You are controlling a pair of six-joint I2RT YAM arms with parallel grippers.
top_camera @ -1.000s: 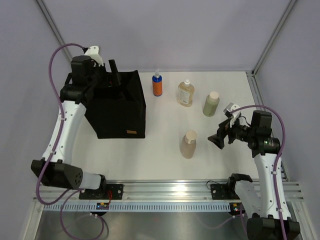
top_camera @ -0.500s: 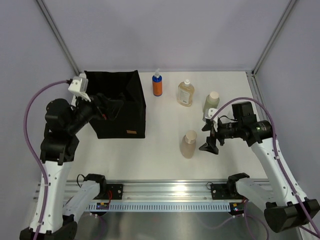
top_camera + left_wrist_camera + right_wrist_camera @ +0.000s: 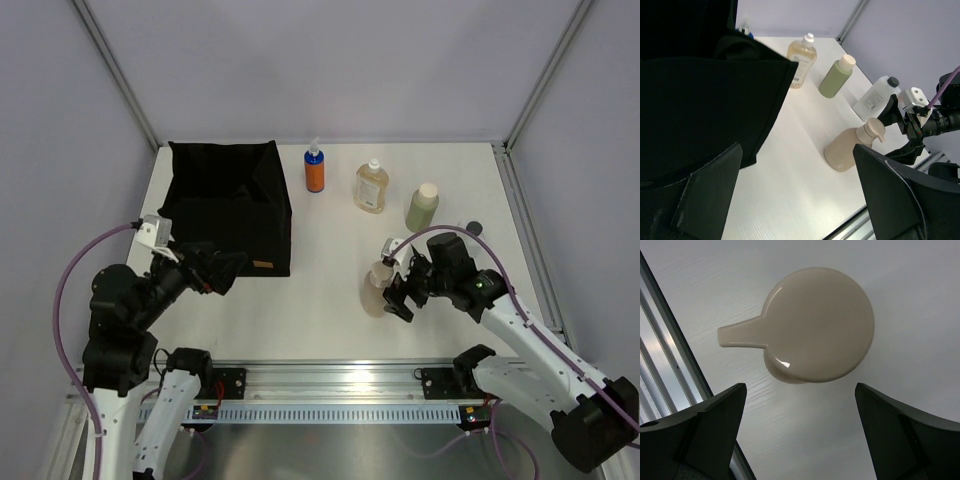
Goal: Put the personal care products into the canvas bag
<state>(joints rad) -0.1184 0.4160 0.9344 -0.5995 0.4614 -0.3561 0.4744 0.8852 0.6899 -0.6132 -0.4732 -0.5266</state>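
Black canvas takes up the far left of the white table (image 3: 320,335). There the canvas bag (image 3: 250,240) stands upright with its mouth open, a small tan label (image 3: 263,265) at the right end of its near face. The inside is too dark for me to tell what lies in it.

My left pincer (image 3: 222,272) hangs just on the near side of the bag, left of its tan label. Its fingers are spread wide with nothing between them. From that wrist, the bag's dark wall fills the left half of what I see.

My right pincer (image 3: 398,295) is spread wide too, and it pinches nothing. It sits at the beige bottle (image 3: 377,288), which stands upright right of the table's middle, well apart from the bag. From my right wrist I look straight down on the bottle's round cap (image 3: 820,322). One finger stands off to each side of the cap, neither touching it.

Three more bottles stand upright along the far side, apart from one another. The orange bottle (image 3: 315,172) with the white spray top is just beside the bag's far-right corner. Right of it is the clear amber bottle (image 3: 371,188), then the pale green bottle (image 3: 422,207). Further right, my left wrist shows a whitish container (image 3: 874,100) with a dark cap.
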